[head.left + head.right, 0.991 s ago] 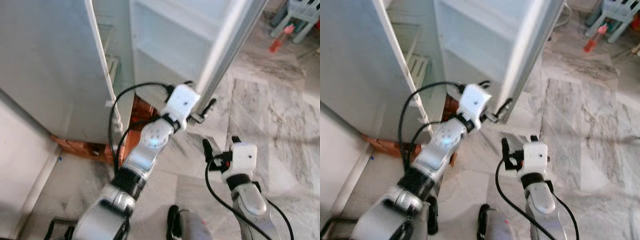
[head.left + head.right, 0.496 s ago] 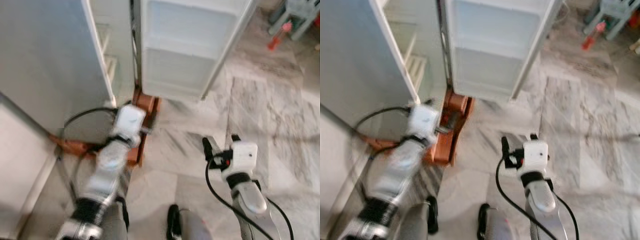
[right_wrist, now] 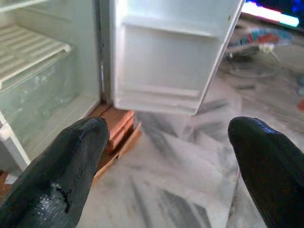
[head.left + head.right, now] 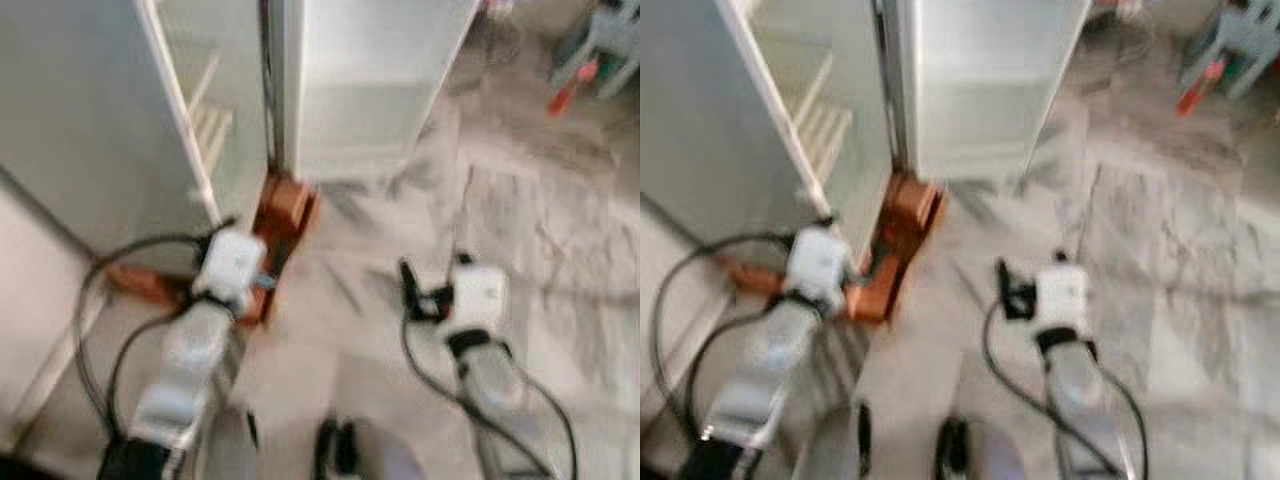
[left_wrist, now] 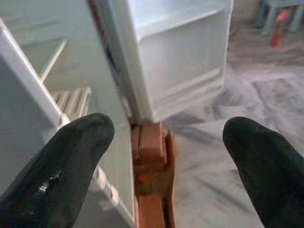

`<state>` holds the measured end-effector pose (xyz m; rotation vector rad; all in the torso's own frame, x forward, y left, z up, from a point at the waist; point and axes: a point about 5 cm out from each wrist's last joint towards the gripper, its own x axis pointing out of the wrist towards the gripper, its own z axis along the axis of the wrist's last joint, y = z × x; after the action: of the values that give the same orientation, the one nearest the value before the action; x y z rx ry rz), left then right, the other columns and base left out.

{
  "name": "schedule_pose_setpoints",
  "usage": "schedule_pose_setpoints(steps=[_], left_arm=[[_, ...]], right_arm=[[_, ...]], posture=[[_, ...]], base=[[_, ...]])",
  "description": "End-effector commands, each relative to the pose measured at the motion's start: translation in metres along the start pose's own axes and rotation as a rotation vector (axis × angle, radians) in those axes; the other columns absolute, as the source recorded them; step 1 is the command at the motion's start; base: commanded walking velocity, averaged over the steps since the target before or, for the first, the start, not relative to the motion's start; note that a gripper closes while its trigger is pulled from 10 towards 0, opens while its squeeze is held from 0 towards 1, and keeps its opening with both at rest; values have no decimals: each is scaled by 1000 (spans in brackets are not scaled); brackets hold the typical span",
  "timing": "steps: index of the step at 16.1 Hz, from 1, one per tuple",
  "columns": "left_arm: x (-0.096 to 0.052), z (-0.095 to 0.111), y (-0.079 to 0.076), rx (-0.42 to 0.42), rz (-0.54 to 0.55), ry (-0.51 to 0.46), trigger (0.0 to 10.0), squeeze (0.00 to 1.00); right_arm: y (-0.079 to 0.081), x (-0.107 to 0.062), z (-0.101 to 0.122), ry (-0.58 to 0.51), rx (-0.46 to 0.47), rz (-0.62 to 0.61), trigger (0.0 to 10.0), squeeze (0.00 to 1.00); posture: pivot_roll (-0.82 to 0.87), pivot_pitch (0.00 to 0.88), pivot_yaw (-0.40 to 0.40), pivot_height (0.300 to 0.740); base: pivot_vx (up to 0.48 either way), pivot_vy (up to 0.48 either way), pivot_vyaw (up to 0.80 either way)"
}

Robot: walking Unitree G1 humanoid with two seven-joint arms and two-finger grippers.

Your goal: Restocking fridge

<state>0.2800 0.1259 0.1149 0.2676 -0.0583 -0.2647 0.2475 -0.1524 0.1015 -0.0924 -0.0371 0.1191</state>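
Observation:
The white fridge stands open, its door (image 4: 370,90) swung out to the right with bare door shelves (image 5: 180,57). White wire racks (image 3: 28,50) show inside the cabinet (image 4: 210,120). The fridge rests on red bricks (image 4: 285,210). My left gripper (image 5: 166,142) is open and holds nothing, low beside the bricks at the cabinet's front corner. My right gripper (image 3: 166,156) is open with nothing between its fingers (image 3: 71,161), hovering above the marble floor (image 4: 540,220) in front of the door. The eye views are blurred.
A pale plastic stool (image 4: 610,40) and a red object (image 4: 565,90) sit at the far right. Cables and clutter (image 3: 256,42) lie beyond the door. A white wall or cabinet side (image 4: 40,300) bounds the left. Open floor lies to the right.
My left arm has come away from the door's edge and dropped back to the left beside the bricks. The door stands swung further open. The head camera has shifted and blurred.

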Motion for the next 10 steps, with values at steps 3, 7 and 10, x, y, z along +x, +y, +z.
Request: schedule_pose_setpoints(steps=[3, 7, 10], left_arm=[[-1, -2, -15, -12, -90, 16, 10000, 0], [-10, -18, -32, 60, -221, 45, 10000, 0], [-7, -15, -37, 37, -141, 36, 10000, 0]], right_arm=[[-7, -4, -5, 23, -18, -29, 10000, 0], [-2, -5, -17, 64, -10, -34, 10000, 0], [-4, 3, -10, 32, -17, -62, 10000, 0]], posture=[[136, 207, -99, 740], [118, 200, -83, 740], [95, 184, -70, 740]], base=[[178, -419, 0], [323, -351, 0], [334, -341, 0]])
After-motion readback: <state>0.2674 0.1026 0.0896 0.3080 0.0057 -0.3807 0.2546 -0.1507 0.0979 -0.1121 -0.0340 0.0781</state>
